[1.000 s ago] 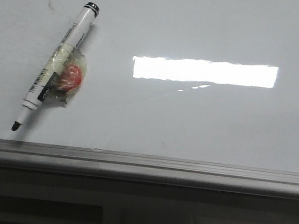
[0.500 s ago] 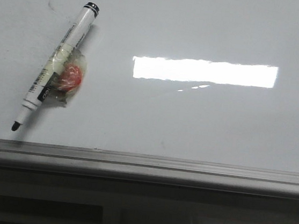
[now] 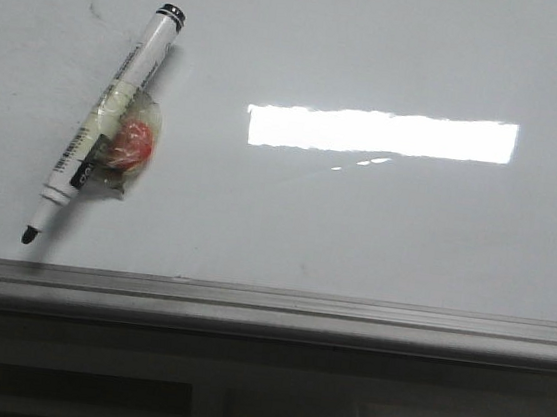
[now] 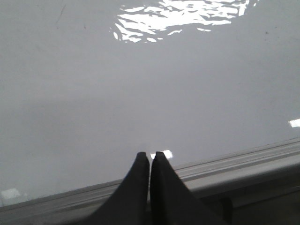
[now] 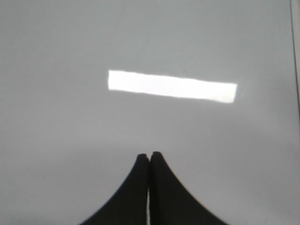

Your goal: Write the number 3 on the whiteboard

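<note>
Both grippers, left (image 4: 150,157) & right (image 5: 149,157), have fingers pressed together on nothing, w/ the marker (image 3: 106,118) lying uncapped on the whiteboard (image 3: 377,230) near its bottom rail (image 3: 347,312), prob. staged for pickup, so no 3 drawn yet.

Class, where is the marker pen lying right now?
In the front view, the marker lies slanted on the left part of the whiteboard, uncapped tip pointing down toward the grey frame rail.
</note>
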Robot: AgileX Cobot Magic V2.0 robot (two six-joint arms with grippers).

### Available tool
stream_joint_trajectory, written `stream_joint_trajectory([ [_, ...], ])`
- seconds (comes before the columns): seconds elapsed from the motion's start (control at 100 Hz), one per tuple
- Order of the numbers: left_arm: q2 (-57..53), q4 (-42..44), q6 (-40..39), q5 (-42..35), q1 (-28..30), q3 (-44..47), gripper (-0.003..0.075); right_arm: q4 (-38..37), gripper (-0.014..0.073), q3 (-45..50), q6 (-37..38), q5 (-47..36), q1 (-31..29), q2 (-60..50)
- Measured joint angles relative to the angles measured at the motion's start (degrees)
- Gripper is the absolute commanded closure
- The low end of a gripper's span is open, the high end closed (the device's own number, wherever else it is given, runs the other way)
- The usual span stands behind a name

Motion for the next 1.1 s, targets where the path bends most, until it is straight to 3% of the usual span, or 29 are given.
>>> stream_joint_trajectory([
  [0.16, 0.0, -5.49, 0.0, -2.39, 0.0, 0.0, 0.0741, 9.86, 0.0655, 0.0, 0.0, -4.37, 0.0, 0.0],
  [0.33, 0.0, -34.78, -0.09, -11.3, 0.0, 0.0, 0.0741, 24.12, 0.0655, 0.0, 0.0, -5.24, 0.0, 0.0],
  [0.52, 0.0, -55.47, -0.09, -16.98, 0.0, -0.11, 0.0741, 33.4, 0.0655, -0.08, 0.0, -5.03, 0.0, -0.02],
  [0.63, 0.0, -53.11, 2.41, -11.54, 0.06, -2.21, 0.074, 34.68, 0.0649, -4.05, 0.0, 2.23, 0.0, -0.02],
  [0.72, 0.73, -43.51, 4.87, -2.97, 0.06, -8.31, 0.0696, 33.47, 0.0573, -9.9, -1.55, 10.87, 0.0, 0.74],
  [0.84, 7.04, -30.54, 6.86, 7.97, 0.06, -18.13, 0.0447, 32.57, 0.0338, -16.82, -5.89, 20.54, 0.0, 5.54],
  [0.87, 8.94, -28.84, 7.72, 10.24, 0.06, -20.14, 0.0359, 32.42, 0.0281, -18.42, -6.36, 22.08, 0.0, 6.91],
  [0.94, 14.45, -26.67, 9.6, 15.19, 0.06, -24.73, 0.0235, 32.18, 0.0172, -21.13, -6.96, 25.06, 0.0, 10.4],
  [1.0, 18.07, -26.79, 10.44, 17.93, 0.06, -27.35, 0.0222, 32.09, 0.0151, -22.81, -7.2, 26.6, 0.0, 13.1],
  [1.1, 25.76, -30.7, 15.72, 21.71, 0.06, -30.64, 0.0304, 31.96, 0.0154, -24.44, -7.53, 26.8, 0.25, 15.27],
])
